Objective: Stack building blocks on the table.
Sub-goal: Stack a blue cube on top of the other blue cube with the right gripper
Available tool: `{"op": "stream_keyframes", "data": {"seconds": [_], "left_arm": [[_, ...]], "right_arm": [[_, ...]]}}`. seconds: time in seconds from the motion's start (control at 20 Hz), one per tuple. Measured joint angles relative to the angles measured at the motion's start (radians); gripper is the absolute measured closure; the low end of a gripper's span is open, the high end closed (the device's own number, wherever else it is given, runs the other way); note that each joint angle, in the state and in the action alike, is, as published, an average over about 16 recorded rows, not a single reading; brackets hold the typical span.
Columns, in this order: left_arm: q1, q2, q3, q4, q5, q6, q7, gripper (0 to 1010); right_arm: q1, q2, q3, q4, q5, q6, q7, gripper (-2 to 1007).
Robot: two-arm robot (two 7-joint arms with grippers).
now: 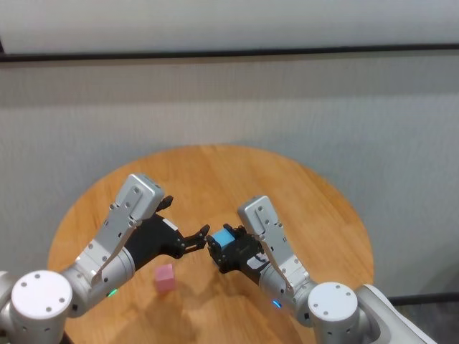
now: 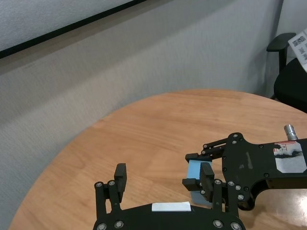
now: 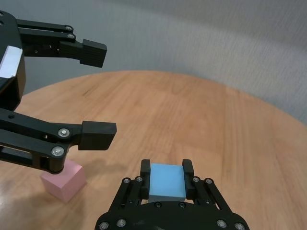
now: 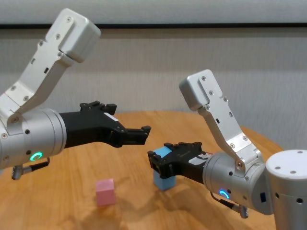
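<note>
My right gripper (image 1: 224, 244) is shut on a light blue block (image 3: 166, 181) near the middle of the round wooden table (image 1: 287, 186). In the chest view this held block (image 4: 162, 153) rests on top of a second light blue block (image 4: 165, 182) standing on the table. A pink block (image 1: 166, 276) lies alone on the table, nearer to me and to the left. My left gripper (image 1: 195, 240) hovers open above the table just left of the right gripper, above and beyond the pink block (image 3: 64, 180), holding nothing.
A grey wall rises behind the table. A black office chair (image 2: 289, 62) stands past the table's edge on the right side. The table's far half (image 2: 158, 129) is bare wood.
</note>
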Motion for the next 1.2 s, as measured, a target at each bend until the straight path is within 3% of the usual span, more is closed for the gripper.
{"op": "stream_keyframes", "data": {"seconds": [1.2], "left_arm": [[0.0,0.0,0.0,0.0,0.0,0.0,0.0,8]], "right_arm": [[-0.001,0.005,-0.006,-0.001,-0.004,0.011,0.003,615]]}}
